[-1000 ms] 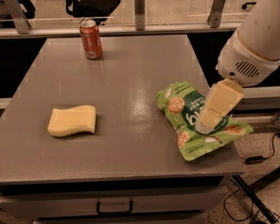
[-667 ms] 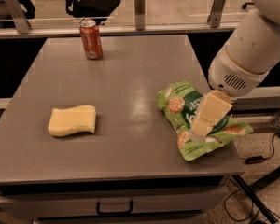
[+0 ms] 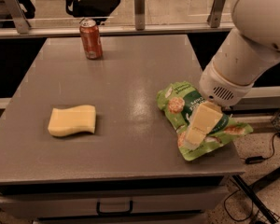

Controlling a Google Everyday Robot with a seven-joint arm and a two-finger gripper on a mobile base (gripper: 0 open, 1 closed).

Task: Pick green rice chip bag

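The green rice chip bag point(image 3: 179, 102) lies flat near the right front corner of the grey table point(image 3: 130, 73), its bright-green pouch showing round tan chips and white lettering. My gripper point(image 3: 196, 135) hangs from the white arm point(image 3: 242, 59) that reaches in from the upper right. It is low over the middle of the bag, covers part of it, and seems to be touching it. The bag rests on the table.
A yellow sponge point(image 3: 72, 120) lies at the front left. A red soda can point(image 3: 91, 39) stands at the back, left of centre. A glass rail with metal posts point(image 3: 139, 3) runs behind the table. The bag's right end overhangs the table's right edge.
The arm has moved down and to the left, bringing the gripper lower over the middle of the bag. The bag, sponge and can have not moved.
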